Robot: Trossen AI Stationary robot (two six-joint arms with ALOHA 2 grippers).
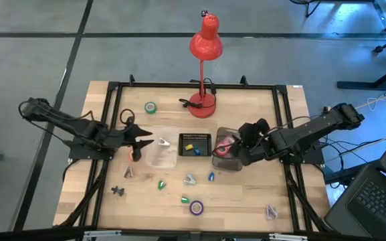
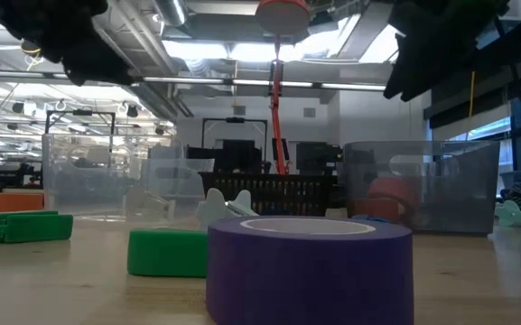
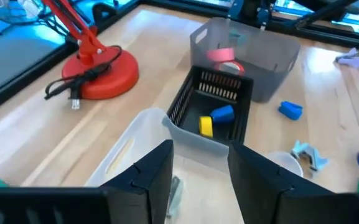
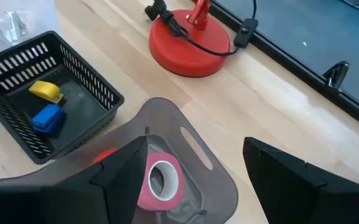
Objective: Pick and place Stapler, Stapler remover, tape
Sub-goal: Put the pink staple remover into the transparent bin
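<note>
Purple tape (image 2: 310, 268) fills the low view's near edge. The right wrist view shows pink tape (image 4: 160, 180) inside the grey bin (image 4: 195, 155), right gripper (image 4: 195, 180) fingers apart above. Left gripper (image 3: 199, 180), fingers apart, hovers over the clear bin (image 3: 129, 146).

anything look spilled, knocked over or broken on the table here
Nothing stands out. The red lamp stands upright, the pink tape lies in the grey bin, and the loose pieces on the table look intact.
</note>
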